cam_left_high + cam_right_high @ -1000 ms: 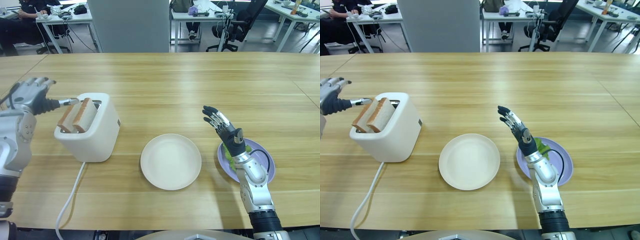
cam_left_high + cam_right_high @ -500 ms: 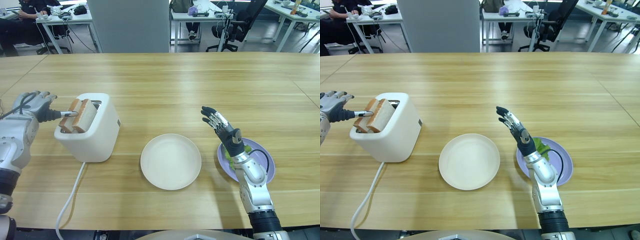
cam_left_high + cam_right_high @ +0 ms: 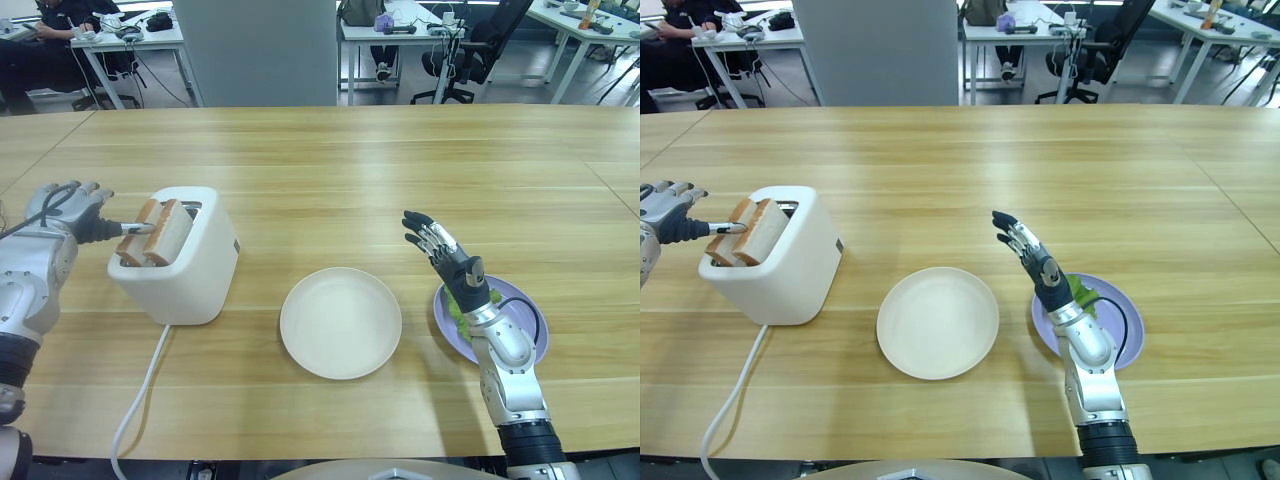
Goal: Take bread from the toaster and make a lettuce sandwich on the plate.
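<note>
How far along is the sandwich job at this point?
Done: nothing; the white plate is bare. In hand: left hand at the bread slices in the toaster; right hand open over the lettuce on the purple plate. Remaining: move bread and lettuce, stack.

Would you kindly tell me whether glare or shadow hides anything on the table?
Left eye view: light is even; the toaster and plate cast only faint shadows. Right eye view: mild sheen on the far table, no glare; the right hand, not shadow, partly covers the lettuce.
</note>
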You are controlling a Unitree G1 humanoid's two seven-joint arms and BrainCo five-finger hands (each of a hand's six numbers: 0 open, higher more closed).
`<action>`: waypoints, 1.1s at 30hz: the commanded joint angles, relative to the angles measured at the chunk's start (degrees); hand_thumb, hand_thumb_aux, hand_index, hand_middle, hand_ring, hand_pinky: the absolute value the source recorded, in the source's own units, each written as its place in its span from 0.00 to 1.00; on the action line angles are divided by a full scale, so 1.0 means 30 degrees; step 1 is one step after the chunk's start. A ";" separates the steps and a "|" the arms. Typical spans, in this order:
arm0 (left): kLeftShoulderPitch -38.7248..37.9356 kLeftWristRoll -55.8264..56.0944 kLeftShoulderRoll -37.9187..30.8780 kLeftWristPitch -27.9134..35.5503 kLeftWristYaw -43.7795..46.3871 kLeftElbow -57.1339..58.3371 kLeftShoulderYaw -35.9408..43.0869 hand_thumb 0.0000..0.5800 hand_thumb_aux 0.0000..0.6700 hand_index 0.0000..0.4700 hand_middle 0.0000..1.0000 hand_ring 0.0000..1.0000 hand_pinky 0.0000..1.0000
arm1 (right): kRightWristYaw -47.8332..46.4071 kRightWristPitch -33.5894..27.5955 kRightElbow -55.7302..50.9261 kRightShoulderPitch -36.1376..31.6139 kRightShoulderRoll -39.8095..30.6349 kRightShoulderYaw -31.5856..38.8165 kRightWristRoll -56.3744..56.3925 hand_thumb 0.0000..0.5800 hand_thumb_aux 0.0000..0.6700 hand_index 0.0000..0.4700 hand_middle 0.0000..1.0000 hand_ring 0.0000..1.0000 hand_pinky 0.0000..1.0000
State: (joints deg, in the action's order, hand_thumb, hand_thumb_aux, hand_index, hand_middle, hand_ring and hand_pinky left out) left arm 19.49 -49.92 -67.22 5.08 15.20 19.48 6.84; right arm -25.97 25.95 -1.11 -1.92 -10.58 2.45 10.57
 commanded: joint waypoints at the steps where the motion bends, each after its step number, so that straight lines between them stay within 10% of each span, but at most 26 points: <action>1: -0.0267 -0.0402 -0.0382 -0.0450 0.0428 0.0446 0.0626 0.00 0.00 0.00 0.00 0.00 0.00 | 0.0094 -0.0269 0.0209 0.0206 -0.0029 0.0058 -0.0138 0.00 0.00 0.00 0.00 0.00 0.00; 31: -0.0574 0.1247 0.2506 -0.0458 0.1018 -0.0899 0.0242 0.00 0.00 0.00 0.00 0.00 0.00 | 0.0300 -0.0307 0.0636 0.0353 -0.0027 0.0236 -0.0373 0.00 0.00 0.00 0.00 0.00 0.00; 33: -0.0796 0.1448 0.2853 -0.0067 0.0525 -0.1339 -0.0257 0.45 0.26 0.25 0.00 0.00 0.00 | 0.0239 -0.0294 0.0505 0.0250 -0.0031 0.0249 -0.0349 0.00 0.00 0.00 0.00 0.00 0.00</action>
State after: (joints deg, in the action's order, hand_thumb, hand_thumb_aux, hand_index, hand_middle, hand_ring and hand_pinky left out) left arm 18.37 -46.36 -60.14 4.48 17.41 16.80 5.85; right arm -25.28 25.61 -0.49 -1.45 -10.47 3.01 9.81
